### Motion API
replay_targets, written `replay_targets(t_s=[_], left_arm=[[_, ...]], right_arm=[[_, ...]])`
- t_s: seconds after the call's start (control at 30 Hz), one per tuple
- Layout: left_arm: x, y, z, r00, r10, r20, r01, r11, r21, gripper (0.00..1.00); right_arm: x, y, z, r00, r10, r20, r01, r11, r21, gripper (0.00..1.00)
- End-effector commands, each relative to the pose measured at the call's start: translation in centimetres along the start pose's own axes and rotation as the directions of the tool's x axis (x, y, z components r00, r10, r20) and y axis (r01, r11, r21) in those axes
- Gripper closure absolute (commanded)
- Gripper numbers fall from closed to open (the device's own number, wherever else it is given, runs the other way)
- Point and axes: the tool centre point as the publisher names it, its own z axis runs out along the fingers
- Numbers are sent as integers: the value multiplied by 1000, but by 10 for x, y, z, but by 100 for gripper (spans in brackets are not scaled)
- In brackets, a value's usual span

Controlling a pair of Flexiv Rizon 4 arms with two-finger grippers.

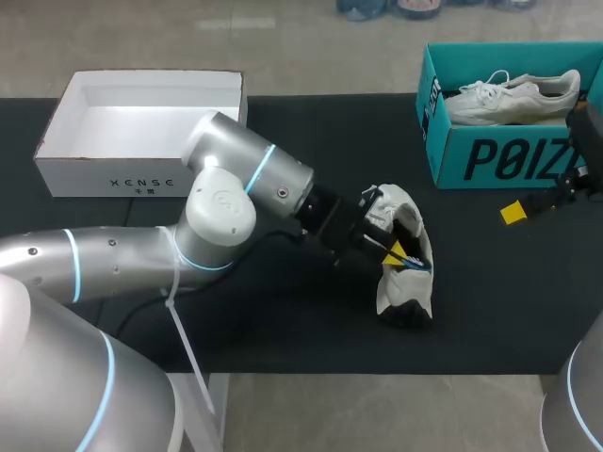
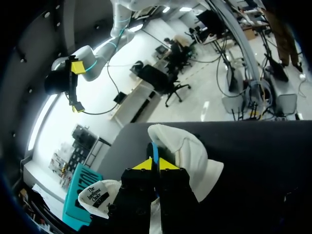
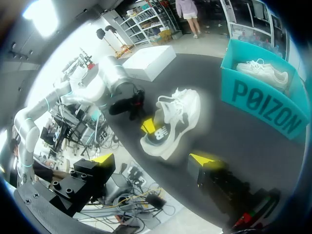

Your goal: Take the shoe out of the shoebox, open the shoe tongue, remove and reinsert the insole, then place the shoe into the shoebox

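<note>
A white and black sneaker [image 1: 407, 282] stands upright on the black table mat [image 1: 283, 320], right of the middle. My left gripper [image 1: 399, 252] reaches into the shoe's opening and is shut on the edge of a thin blue insole [image 1: 415, 265]. In the left wrist view the yellow tips [image 2: 155, 163] pinch the blue insole [image 2: 155, 147] above the white shoe [image 2: 190, 151]. My right gripper [image 1: 532, 205] hangs open at the right edge, in front of the teal shoebox [image 1: 490, 155]. From the right wrist its open gripper [image 3: 154, 158] faces the shoe [image 3: 173, 119] from a distance.
The teal shoebox [image 3: 265, 105] at the back right holds a second white sneaker [image 1: 513, 94]. An open white box [image 1: 141, 132] stands at the back left. My left arm [image 1: 236, 202] stretches across the middle of the mat.
</note>
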Motion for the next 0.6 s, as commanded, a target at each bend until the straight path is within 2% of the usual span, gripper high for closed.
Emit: replay_targets(t_s=[0.03, 0.17, 0.27, 0.4, 0.5, 0.53, 0.57, 0.6], left_arm=[[-7, 16, 0, 999, 11, -34, -10, 1000, 9, 100], [-11, 28, 0, 999, 23, -40, -23, 1000, 1, 100], [-11, 29, 7, 999, 21, -50, -20, 1000, 21, 100], [-5, 13, 15, 997, 8, -79, -2, 997, 72, 100], [4, 0, 12, 995, -12, -102, 22, 996, 91, 100], [6, -4, 9, 994, -18, -109, 28, 996, 91, 94], [8, -8, 6, 993, -22, -115, 32, 995, 91, 70], [11, -10, 1, 993, -28, -116, 38, 996, 84, 33]], right_arm=[[1, -1, 0, 1000, 1, 4, -1, 1000, -1, 0], [1, -1, 0, 1000, 1, 4, -1, 1000, -1, 0], [1, -1, 0, 1000, 1, 4, -1, 1000, -1, 0], [1, -1, 0, 1000, 1, 4, -1, 1000, -1, 0], [1, -1, 0, 1000, 1, 4, -1, 1000, -1, 0], [1, -1, 0, 1000, 1, 4, -1, 1000, -1, 0], [1, -1, 0, 1000, 1, 4, -1, 1000, -1, 0], [1, -1, 0, 1000, 1, 4, -1, 1000, -1, 0]])
